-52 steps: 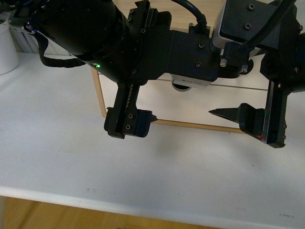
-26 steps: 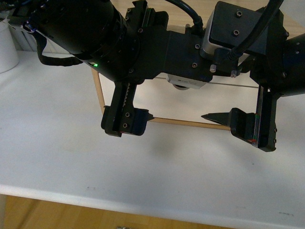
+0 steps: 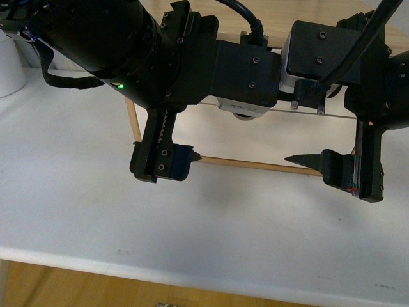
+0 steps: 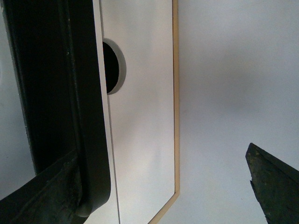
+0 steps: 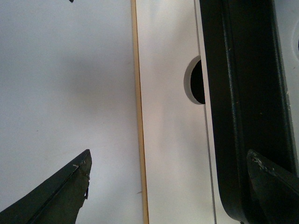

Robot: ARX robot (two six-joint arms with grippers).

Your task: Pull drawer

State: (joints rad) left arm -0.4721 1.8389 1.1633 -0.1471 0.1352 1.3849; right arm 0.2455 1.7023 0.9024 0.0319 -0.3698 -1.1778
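Note:
The drawer [image 4: 140,116] shows its white front, with a half-round notch [image 4: 113,65] in its top edge and a long black bar handle [image 4: 88,116] alongside. In the front view my arms hide the handle and only the white front [image 3: 255,137] shows. Both grippers are turned so the jaws open vertically. My left gripper [image 4: 163,149] is open: one finger [image 4: 42,196] overlaps the handle's end, the other [image 3: 163,160] hangs low by the cabinet's base. My right gripper [image 5: 169,151] is also open, one finger [image 5: 275,186] at the handle [image 5: 243,93], the other [image 3: 348,174] low.
The drawer sits in a small cabinet with a light wooden frame [image 3: 134,128] on a white table [image 3: 77,192]. A white container [image 3: 9,64] stands at the far left. The table's front edge [image 3: 192,267] runs close below the grippers.
The left gripper's lower finger has drifted slightly left. The right gripper's lower finger shifted left, then back right. Both stay open in front of the drawer.

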